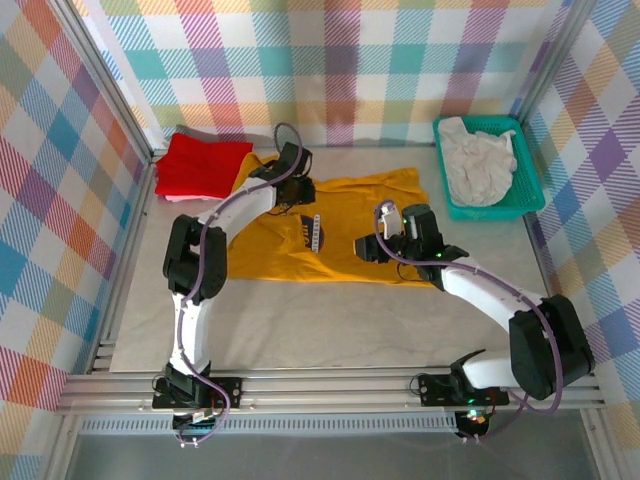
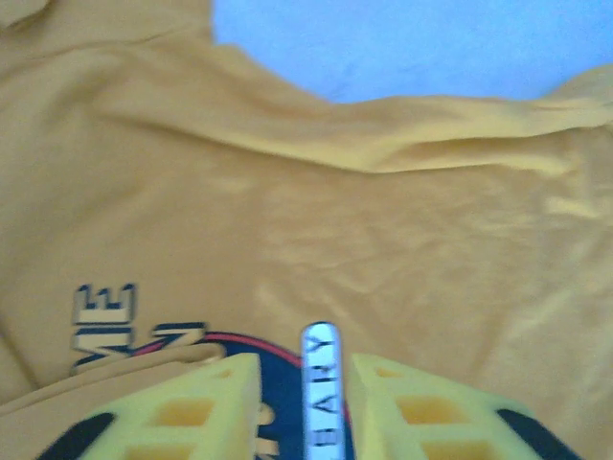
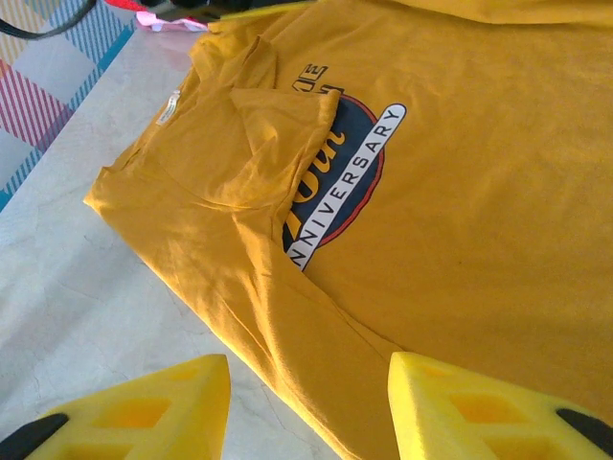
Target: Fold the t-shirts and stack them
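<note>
Red tee looks done: folded flat, parked in the far-left corner, well off to the outer side of the left gripper. Mustard-yellow tee is the one being worked, spread on the table under both grippers, mostly unfolded. In the left wrist view the left jaws are parted only narrowly with nothing between them. The dark oval logo shows through the gap right beneath, and the shirt body runs on ahead of the fingertips. Right gripper has its jaws partly open and empty, hovering over the shirt's edge: bare table under one finger, yellow cloth under the other, logo ahead of the jaws. One flap by the collar lies turned over onto the chest, covering part of the logo; first fold or stray crease, can't tell. Off-white tee sits crumpled in the teal basket, far beyond the right jaws, untouched by my reading. So roughly one shirt is folded, one barely begun, one waiting, and nothing is stacked on the red yet. Left to do: fold the yellow, set it on the red, then fetch and fold the white.
</note>
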Tool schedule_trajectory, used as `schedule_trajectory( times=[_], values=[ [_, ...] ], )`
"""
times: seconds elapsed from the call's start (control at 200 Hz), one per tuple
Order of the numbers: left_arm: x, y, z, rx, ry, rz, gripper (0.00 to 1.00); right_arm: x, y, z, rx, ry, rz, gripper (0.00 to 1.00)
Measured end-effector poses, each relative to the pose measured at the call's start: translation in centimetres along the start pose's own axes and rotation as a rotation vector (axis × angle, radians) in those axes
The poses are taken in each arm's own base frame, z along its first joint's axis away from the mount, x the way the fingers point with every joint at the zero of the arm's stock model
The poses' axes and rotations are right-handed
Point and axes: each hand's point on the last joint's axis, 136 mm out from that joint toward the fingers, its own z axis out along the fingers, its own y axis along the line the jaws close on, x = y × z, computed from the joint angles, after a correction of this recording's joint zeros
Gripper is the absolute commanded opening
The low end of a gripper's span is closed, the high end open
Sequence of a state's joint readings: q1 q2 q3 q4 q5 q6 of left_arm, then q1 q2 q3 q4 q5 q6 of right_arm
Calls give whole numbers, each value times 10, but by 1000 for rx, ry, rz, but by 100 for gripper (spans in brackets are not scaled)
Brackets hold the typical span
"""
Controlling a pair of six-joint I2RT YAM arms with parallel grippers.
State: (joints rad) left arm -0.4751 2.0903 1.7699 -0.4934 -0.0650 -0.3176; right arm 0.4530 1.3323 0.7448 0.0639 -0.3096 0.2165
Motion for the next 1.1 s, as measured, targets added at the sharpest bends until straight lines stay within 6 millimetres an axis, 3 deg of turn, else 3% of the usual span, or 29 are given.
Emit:
schedule_trajectory(
  times=[0.115, 0.22, 0.39, 0.545, 0.76, 0.9, 1.1],
  values=[
    [3, -7, -18, 24, -21, -2, 46, 0, -1, 0, 3, 0, 7, 48],
    [13, 18, -25, -10, -5, -45, 49, 0, -1, 0, 6, -1, 8, 48],
    [15, 52, -7, -66, 37, -82, 58, 4, -4, 4, 8, 13, 14, 48],
    [19, 45, 26, -75, 73, -64, 58, 6, -5, 6, 10, 20, 18, 47],
    [41, 46, 55, -100, 140, -58, 44, 2, -3, 3, 10, 7, 15, 48],
    [47, 49, 62, -115, 154, -61, 37, -1, -2, 0, 13, -5, 9, 48],
    [52, 51, 69, -121, 166, -67, 16, -4, -2, -3, 23, -14, 3, 48]
  ],
)
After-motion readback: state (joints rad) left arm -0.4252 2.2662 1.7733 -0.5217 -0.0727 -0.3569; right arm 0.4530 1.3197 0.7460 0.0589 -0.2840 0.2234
